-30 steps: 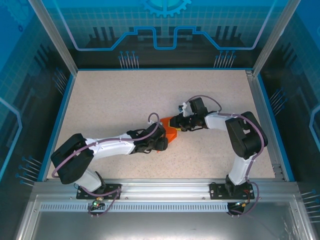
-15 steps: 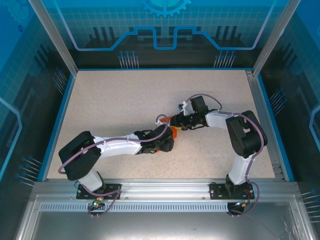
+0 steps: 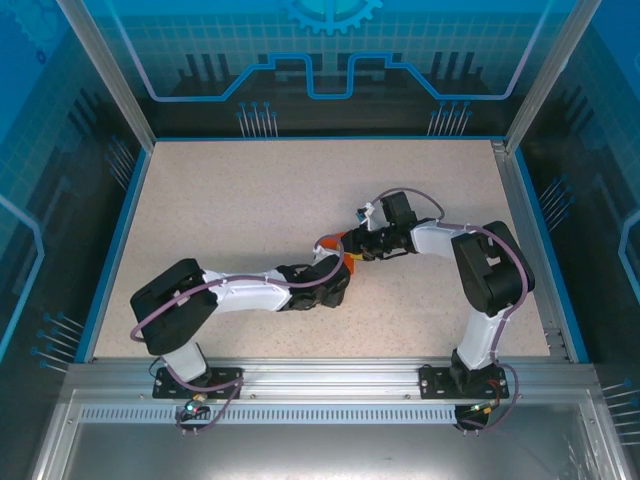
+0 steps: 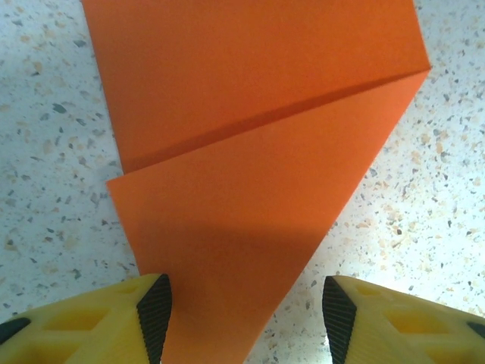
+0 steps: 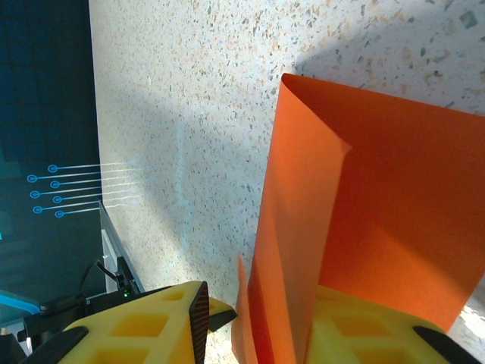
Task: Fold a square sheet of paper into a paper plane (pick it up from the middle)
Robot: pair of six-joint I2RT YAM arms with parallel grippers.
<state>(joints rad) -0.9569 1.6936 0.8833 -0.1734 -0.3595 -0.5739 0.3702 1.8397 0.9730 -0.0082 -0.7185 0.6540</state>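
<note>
The square sheet of paper (image 4: 250, 136) is bright orange and creased into a pointed shape, with one flap folded diagonally over another. It lies on the speckled table in the left wrist view. Its narrow tip lies on the table between the pads of my left gripper (image 4: 246, 318), which is open. From above, the paper (image 3: 346, 263) peeks out between the two arms mid-table, with my left gripper (image 3: 341, 274) over it. In the right wrist view an upright flap of paper (image 5: 379, 189) stands between the jaws of my right gripper (image 5: 261, 330) and leans on the right finger. The left pad (image 5: 198, 318) stands apart from it.
A blue rim (image 3: 118, 240) and metal posts border the speckled tabletop (image 3: 230, 200). Both arms meet near its centre. The right arm's elbow (image 3: 492, 270) bulks at the right. Bare table lies to the far left and back.
My left arm has pushed rightward over the paper, covering most of it from above. The right gripper has stayed put, its jaws narrowing slightly.
</note>
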